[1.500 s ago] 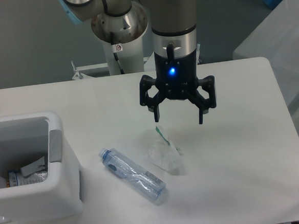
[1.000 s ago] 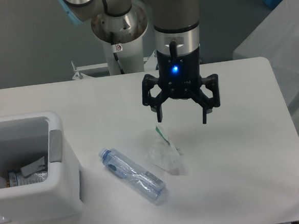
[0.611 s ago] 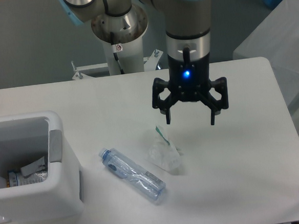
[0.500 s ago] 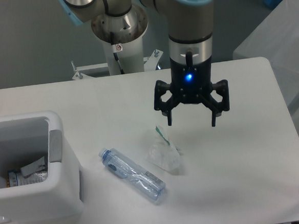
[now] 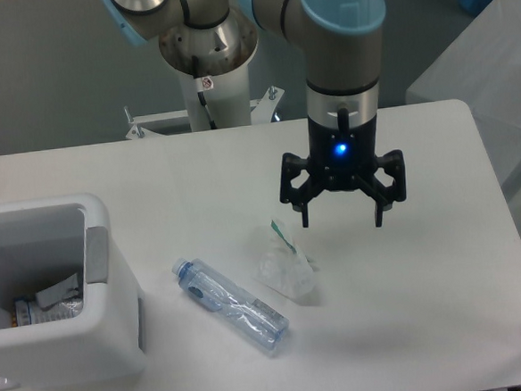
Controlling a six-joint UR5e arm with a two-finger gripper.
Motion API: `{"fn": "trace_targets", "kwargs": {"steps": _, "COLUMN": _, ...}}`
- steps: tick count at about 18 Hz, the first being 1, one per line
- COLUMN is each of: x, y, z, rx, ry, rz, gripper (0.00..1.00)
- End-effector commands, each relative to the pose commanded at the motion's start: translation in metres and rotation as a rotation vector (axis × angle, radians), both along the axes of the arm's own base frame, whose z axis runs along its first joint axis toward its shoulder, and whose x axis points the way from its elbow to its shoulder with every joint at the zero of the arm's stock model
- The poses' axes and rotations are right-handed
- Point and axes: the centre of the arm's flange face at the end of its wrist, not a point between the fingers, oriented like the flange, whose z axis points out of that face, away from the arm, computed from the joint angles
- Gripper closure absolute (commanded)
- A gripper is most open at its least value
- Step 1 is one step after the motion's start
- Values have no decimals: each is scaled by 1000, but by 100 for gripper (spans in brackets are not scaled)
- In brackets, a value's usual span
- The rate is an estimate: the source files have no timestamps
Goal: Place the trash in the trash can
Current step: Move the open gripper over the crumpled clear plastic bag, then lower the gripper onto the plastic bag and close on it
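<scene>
Nearest the camera, the bottle (image 5: 231,305) lies flat on the table (image 5: 428,282) just right of the bin (image 5: 67,303), which already has some scraps inside, and the wrapper (image 5: 286,267) sits crumpled just to the right of the bottle. Behind that, the gripper (image 5: 342,218) has slid right and a bit lower over the last second or so, fingers spread wide and holding nothing. So it now hangs up and to the right of the wrapper rather than over it, and I'd say no pickup has started; both pieces are still out of the bin.

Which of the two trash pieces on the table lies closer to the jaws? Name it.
The crumpled wrapper with the green strip. It lies just below and left of the open gripper, while the bottle lies farther left, toward the trash can.
</scene>
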Motion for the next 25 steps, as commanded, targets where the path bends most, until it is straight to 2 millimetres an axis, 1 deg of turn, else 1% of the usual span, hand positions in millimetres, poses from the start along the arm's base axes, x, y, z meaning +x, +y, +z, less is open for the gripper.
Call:
{"fn": "trace_targets", "kwargs": {"steps": 2, "x": 0, "y": -6, "z": -18, "rx": -21, "ry": -17, "rz": -26, "gripper": 0}}
{"fn": "trace_targets", "kwargs": {"steps": 5, "x": 7, "y": -10, "z": -44, "rx": -60, "ry": -39, "rz": -96, "gripper": 0}}
{"fn": "trace_targets", "kwargs": {"steps": 8, "x": 15, "y": -14, "z": -69, "rx": -82, "ry": -79, "rz": -104, "gripper": 0}}
{"fn": "trace_targets", "kwargs": {"steps": 11, "x": 18, "y": -14, "z": -85, "rx": -71, "ry": -87, "rz": -79, "gripper": 0}}
{"fn": "trace_targets", "kwargs": {"steps": 12, "x": 20, "y": -16, "z": -94, "rx": -79, "ry": -105, "rz": -64, "gripper": 0}}
{"fn": "trace_targets", "kwargs": {"steps": 15, "x": 25, "y": -16, "z": -133, "rx": -119, "ry": -164, "rz": -62, "gripper": 0}}
{"fn": "trace_targets", "kwargs": {"steps": 18, "x": 29, "y": -10, "z": -164, "rx": -131, "ry": -180, "rz": -58, "gripper": 0}}
{"fn": "trace_targets", "kwargs": {"steps": 20, "x": 33, "y": -1, "z": -179, "rx": -138, "ry": -184, "rz": -69, "gripper": 0}}
{"fn": "trace_targets", "kwargs": {"steps": 21, "x": 35, "y": 0, "z": -185, "rx": -139, "ry": -191, "rz": -62, "gripper": 0}}
{"fn": "trace_targets", "kwargs": {"steps": 22, "x": 36, "y": 1, "z": -189, "rx": -134, "ry": -189, "rz": -49, "gripper": 0}}
{"fn": "trace_targets", "kwargs": {"steps": 24, "x": 35, "y": 4, "z": -189, "rx": -122, "ry": -179, "rz": -37, "gripper": 0}}
{"fn": "trace_targets", "kwargs": {"steps": 25, "x": 36, "y": 6, "z": -196, "rx": -131, "ry": -184, "rz": -41, "gripper": 0}}
